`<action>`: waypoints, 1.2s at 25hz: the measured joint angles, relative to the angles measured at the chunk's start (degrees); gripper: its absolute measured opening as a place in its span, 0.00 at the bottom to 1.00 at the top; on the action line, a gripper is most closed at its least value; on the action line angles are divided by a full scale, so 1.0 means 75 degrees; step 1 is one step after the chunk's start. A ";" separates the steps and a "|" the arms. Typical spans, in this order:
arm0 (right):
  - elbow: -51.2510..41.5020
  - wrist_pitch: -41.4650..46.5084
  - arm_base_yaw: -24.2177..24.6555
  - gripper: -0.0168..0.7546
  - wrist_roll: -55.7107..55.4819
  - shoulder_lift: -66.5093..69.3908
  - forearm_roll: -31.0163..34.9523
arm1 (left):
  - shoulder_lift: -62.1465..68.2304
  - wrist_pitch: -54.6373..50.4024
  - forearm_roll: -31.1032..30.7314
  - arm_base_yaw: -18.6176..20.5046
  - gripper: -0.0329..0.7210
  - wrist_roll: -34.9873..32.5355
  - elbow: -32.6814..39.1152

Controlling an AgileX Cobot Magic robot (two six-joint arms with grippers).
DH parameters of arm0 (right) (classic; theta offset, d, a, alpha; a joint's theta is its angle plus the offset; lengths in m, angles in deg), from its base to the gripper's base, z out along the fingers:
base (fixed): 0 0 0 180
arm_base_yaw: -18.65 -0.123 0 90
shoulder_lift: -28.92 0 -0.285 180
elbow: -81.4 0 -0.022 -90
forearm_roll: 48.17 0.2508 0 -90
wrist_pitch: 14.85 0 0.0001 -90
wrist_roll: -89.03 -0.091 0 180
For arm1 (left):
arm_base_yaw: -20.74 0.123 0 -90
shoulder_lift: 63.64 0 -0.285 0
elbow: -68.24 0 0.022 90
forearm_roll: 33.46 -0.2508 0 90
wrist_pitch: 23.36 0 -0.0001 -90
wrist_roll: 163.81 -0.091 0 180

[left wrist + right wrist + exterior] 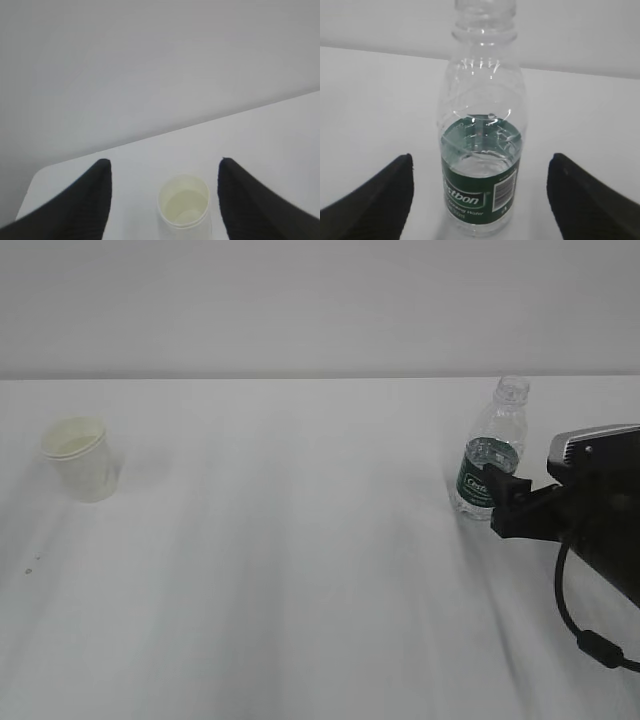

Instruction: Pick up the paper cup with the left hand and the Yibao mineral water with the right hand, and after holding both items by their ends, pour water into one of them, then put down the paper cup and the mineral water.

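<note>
Both hands are standing open, gripping nothing. My left hand is well away from the light, crushable paper cup (pixel 183 206), at the exterior view's left; the right hand (pixel 480 200) is flanking the slippery, part-filled Yibao mineral water (pixel 481 150) at right, best squeezed gently at its label.

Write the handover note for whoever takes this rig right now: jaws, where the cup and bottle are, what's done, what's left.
Left gripper: jaws open, well away from the cup, not touching it; the arm is outside the exterior view.
Right gripper: jaws open, flanking the bottle at label height, no contact visible.
Cup: upright on the table, far left.
Bottle: upright on the right, uncapped, holding some water.
Done: cup and bottle picked up, water poured, both set down and released.
Left: only draw the hands back.
</note>
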 joint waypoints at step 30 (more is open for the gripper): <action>-0.0853 0.0778 0.0000 0.80 0.0090 -0.2666 0.0047 | -0.1808 -0.1004 0.0002 0.0000 0.67 0.0094 0.0016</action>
